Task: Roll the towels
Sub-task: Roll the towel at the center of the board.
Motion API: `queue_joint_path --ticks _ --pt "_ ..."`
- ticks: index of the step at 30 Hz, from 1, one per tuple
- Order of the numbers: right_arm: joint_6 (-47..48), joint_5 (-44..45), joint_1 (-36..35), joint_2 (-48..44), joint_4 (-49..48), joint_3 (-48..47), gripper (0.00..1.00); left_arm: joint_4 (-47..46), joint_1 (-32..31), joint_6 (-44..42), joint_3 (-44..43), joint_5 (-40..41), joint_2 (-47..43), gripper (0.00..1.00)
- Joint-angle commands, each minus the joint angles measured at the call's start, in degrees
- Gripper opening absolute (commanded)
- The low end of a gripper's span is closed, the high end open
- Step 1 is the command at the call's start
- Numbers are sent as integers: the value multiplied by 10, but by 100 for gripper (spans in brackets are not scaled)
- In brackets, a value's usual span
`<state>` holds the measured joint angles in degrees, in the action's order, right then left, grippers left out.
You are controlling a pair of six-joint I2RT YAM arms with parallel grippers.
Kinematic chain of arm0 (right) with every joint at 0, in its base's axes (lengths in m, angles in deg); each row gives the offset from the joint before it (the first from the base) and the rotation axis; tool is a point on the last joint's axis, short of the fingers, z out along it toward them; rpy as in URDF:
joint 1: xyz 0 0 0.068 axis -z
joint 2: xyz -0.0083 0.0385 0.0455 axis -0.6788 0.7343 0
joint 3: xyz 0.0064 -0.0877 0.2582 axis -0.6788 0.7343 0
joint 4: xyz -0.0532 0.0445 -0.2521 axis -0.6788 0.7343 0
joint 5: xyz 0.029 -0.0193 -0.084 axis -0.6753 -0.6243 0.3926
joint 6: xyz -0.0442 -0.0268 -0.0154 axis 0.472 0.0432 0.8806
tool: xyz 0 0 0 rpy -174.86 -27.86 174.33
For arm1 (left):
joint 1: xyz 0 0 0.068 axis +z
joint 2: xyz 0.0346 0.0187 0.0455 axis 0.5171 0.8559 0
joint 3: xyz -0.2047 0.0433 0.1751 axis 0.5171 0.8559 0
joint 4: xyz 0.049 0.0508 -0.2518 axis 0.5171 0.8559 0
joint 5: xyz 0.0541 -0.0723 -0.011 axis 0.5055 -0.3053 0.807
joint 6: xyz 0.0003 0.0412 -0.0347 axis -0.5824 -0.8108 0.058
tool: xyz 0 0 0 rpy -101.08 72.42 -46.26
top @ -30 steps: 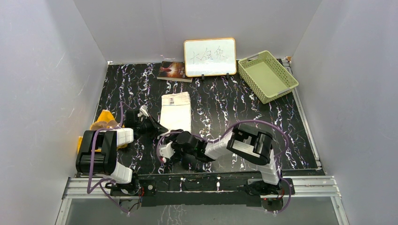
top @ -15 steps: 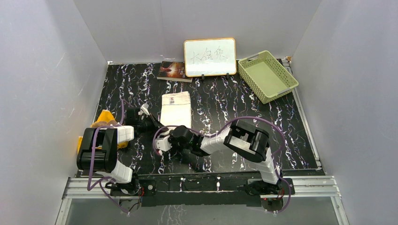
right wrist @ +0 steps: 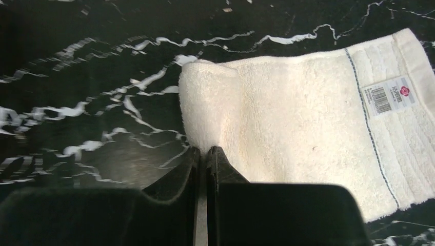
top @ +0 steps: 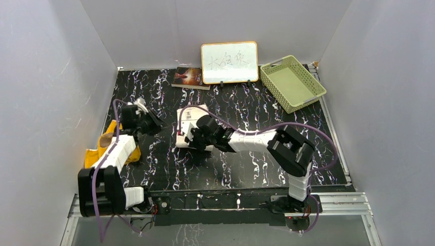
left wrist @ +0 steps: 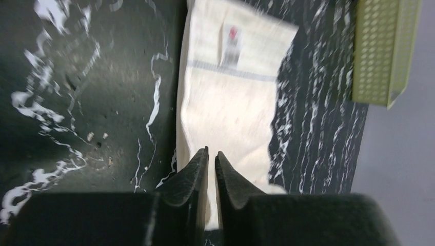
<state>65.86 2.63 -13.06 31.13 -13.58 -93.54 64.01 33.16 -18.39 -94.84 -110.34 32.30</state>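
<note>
One cream towel [right wrist: 297, 118] lies in the middle of the desk [top: 256, 113], its end curled over where my right gripper [right wrist: 203, 150] seems to pinch it, likely to push the roll along, my left gripper [left wrist: 211, 152] clenched empty nearby, the orange towel [top: 109, 134] bunched far left.

Cream towel [right wrist: 308, 118]; orange towel [top: 97, 154] — black-marbled table [top: 169, 92]

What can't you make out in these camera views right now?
Orange towel: top view, left arm covers its middle.
Cream towel, near end: top view, right claw sits over it; the right wrist view doesn't show whether cloth is pinched.
Towel label: left wrist view, blurred.
Whiteboard writing: top view, too small to read.
</note>
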Motion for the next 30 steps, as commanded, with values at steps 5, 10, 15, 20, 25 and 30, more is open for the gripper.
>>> queue_joint_path --ticks 5,10,15,20,25,30 --pt "-238 -196 67 -44 29 -30 0 63 31 -17 -17 -21 -124 17" --pt "-281 -316 104 68 171 -191 0 25 31 13 36 -62 -142 16" --pt "-279 -398 107 171 272 -317 0 10 31 29 70 -86 -159 15" --pt "-313 -442 106 219 287 -352 0 25 30 22 74 -90 -178 14" --pt "-356 -467 109 256 278 -352 0 17 30 22 83 -101 -172 14" --pt "-441 -507 118 276 178 -318 0 -26 30 41 105 -125 -148 14"
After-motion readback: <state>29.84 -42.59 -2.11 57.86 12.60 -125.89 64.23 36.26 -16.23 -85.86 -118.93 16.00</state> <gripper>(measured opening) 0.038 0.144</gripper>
